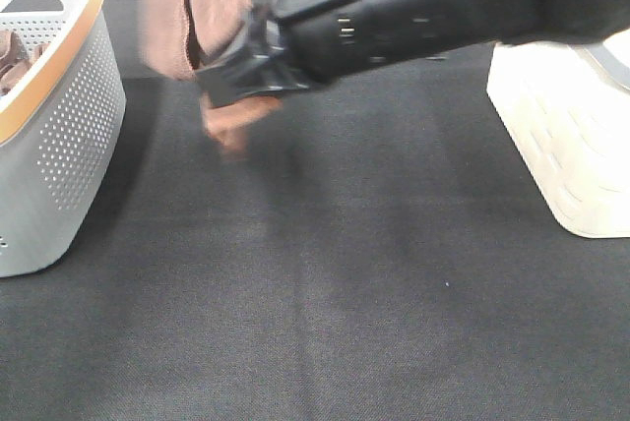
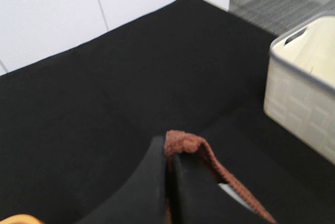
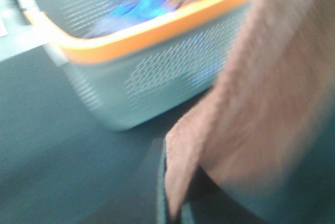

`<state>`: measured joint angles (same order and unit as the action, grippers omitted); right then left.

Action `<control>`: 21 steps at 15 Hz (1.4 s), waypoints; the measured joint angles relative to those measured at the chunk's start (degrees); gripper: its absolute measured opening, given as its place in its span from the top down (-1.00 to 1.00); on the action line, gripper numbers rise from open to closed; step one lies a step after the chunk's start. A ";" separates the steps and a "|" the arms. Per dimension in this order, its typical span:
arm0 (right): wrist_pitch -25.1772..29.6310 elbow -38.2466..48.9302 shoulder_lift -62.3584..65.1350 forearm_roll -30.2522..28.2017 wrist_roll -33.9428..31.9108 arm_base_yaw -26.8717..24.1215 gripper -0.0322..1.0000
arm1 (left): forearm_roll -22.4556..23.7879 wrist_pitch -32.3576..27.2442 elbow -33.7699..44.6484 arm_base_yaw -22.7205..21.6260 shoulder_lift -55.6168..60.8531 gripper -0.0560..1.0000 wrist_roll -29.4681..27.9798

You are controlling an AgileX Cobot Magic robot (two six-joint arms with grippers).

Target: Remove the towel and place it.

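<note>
The reddish-brown towel point(image 1: 187, 8) hangs down from above the top edge of the exterior high view, over the black table. My right gripper point(image 1: 234, 82) reaches across from the right and is shut on the towel's lower part, with a corner point(image 1: 231, 124) sticking out below it. Seen from the right wrist, the towel point(image 3: 261, 93) fills the right side of the frame, blurred, and runs down between the dark fingers point(image 3: 163, 192). My left gripper point(image 2: 168, 156) is shut on the towel's stitched edge point(image 2: 194, 146); it is outside the exterior high view.
A grey perforated basket with an orange rim point(image 1: 59, 146) stands at the left and holds more cloths, one of them blue point(image 3: 138, 7). A white basket point(image 1: 561, 136) stands at the right edge. The black table surface point(image 1: 325, 293) spreads between them.
</note>
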<state>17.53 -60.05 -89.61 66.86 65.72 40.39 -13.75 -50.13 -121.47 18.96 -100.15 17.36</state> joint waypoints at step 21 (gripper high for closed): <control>-20.05 -30.94 -14.44 -98.26 -66.58 -23.20 0.94 | 27.56 20.51 0.00 0.34 -18.56 0.89 -0.17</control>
<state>-2.52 -90.99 -104.05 -31.40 -0.86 17.19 13.81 -29.62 -121.47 19.31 -118.72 17.19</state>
